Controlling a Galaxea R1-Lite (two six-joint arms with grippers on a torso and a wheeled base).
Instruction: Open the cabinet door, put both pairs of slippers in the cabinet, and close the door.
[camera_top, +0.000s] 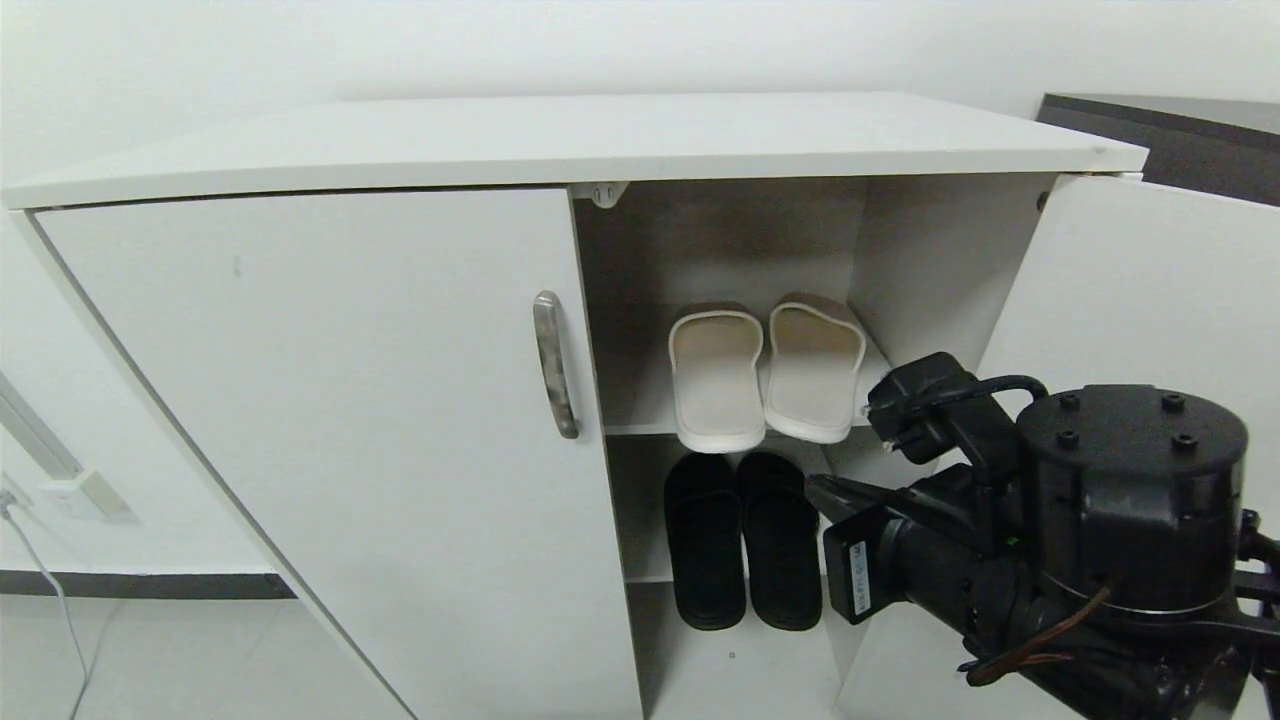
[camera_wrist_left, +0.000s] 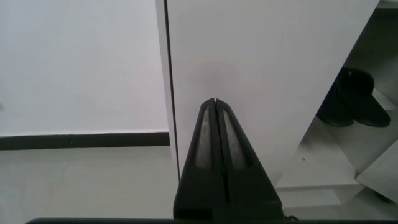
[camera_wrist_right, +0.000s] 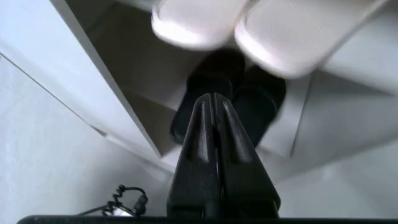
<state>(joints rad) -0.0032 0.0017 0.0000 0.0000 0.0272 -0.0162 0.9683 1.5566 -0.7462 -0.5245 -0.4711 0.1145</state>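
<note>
Status: both pairs are in the cabinet (camera_top: 560, 140). The white slippers (camera_top: 716, 380) sit side by side on the upper shelf (camera_top: 636, 429), heels hanging a bit over its front edge. The black slippers (camera_top: 705, 540) sit on the lower shelf (camera_top: 645, 578) directly below, also overhanging slightly.

The right door (camera_top: 1130, 290) is swung wide open; the left door (camera_top: 330, 400) is shut, its handle (camera_top: 555, 365) untouched.

Right claw (camera_wrist_right: 213, 96) - fingers pressed together, holding nothing - is pointed at the black pair from just in front of the opening. Left claw (camera_wrist_left: 214, 101) is also closed and empty, facing the shut left door low down near the floor (camera_wrist_left: 81, 180).

My read: the loading step is done and only closing the door is left.

Next move, as I see it: pull the right arm clear of the opening - it sits between the open door and the shelves - then get round to the door's outer face and push it shut. The closed claw is fine for pushing. Watch the overhanging heels; the door might catch them.
</note>
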